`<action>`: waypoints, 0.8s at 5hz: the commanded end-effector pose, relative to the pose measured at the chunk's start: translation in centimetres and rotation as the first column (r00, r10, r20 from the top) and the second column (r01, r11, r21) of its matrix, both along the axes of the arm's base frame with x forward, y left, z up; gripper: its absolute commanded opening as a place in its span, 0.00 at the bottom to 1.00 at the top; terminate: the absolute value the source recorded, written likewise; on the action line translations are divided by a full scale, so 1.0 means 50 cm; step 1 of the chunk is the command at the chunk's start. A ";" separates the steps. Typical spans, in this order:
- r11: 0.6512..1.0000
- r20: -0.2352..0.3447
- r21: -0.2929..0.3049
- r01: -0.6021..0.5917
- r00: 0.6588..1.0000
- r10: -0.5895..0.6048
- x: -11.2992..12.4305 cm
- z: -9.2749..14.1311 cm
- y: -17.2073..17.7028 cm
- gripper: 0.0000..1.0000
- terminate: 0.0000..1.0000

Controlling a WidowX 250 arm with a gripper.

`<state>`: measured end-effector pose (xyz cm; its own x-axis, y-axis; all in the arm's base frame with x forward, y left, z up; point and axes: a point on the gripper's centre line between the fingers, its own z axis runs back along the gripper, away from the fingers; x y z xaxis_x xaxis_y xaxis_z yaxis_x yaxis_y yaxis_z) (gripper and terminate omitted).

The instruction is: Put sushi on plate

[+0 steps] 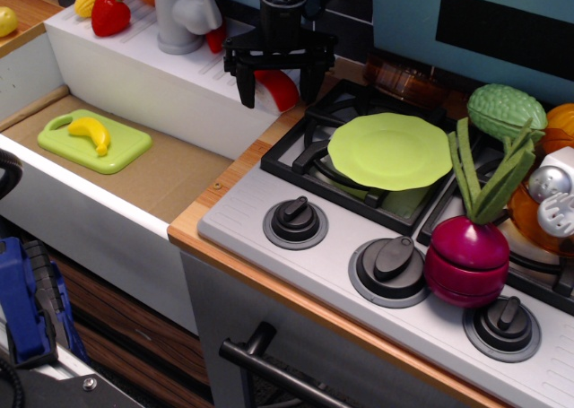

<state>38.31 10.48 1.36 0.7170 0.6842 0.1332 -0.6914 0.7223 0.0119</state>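
The sushi (279, 89), a small piece with a red top over a white base, sits on the right end of the white sink ledge (170, 72). My black gripper (275, 91) has come down over it, open, with one finger (244, 87) to its left and the other to its right, so the sushi lies between them, partly hidden. I cannot tell whether the fingers touch it. The light-green round plate (390, 150) lies on the front-left stove burner, to the right of the gripper and nearer the camera.
A purple-red beet (466, 257) with green leaves stands on the stove front. A green cutting board (121, 148) with a banana (91, 132) lies in the sink. A red pepper (109, 15) and grey faucet (178, 13) are on the ledge. Toys crowd the right burners.
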 end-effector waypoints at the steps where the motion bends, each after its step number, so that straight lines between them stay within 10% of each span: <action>1: 1.000 0.073 0.001 0.007 0.997 -0.007 0.017 0.029 0.020 1.00 0.00; 2: 1.000 0.065 0.007 -0.005 0.998 0.004 0.021 0.040 0.020 0.00 0.00; 4: 0.998 0.033 0.062 -0.020 0.999 0.018 0.010 0.110 -0.026 0.00 0.00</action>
